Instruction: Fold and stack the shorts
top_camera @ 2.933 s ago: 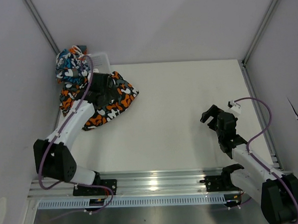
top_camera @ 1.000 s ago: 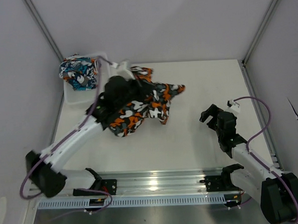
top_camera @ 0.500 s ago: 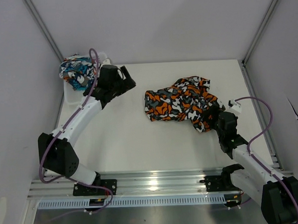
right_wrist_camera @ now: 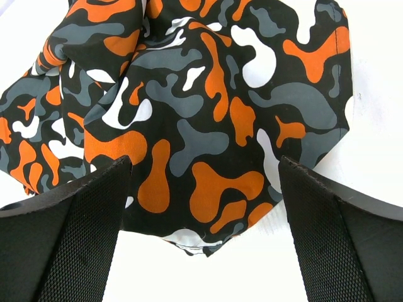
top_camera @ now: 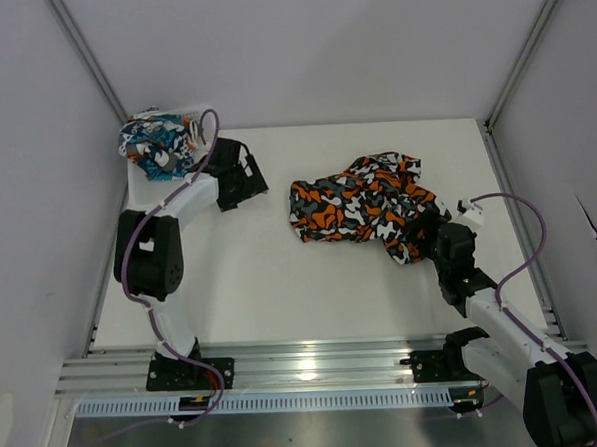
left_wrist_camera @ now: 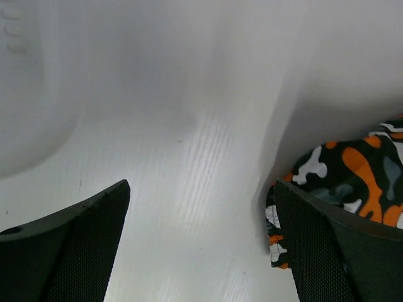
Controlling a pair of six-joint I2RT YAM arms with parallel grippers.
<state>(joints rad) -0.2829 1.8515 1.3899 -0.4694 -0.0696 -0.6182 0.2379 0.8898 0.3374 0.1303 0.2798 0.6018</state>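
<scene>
Now the camouflage shorts lie crumpled on the desk, just ahead of my right tool, which is wide and empty. The cloth looks light and limp, so I'd pinch a hem corner. My left tool gapes empty near the cartoon shorts, bundled far left.

Bare table between camouflage shorts and corner basket, side walls close

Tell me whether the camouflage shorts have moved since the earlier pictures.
Yes. The camouflage shorts went right, away from the white basket.
</scene>
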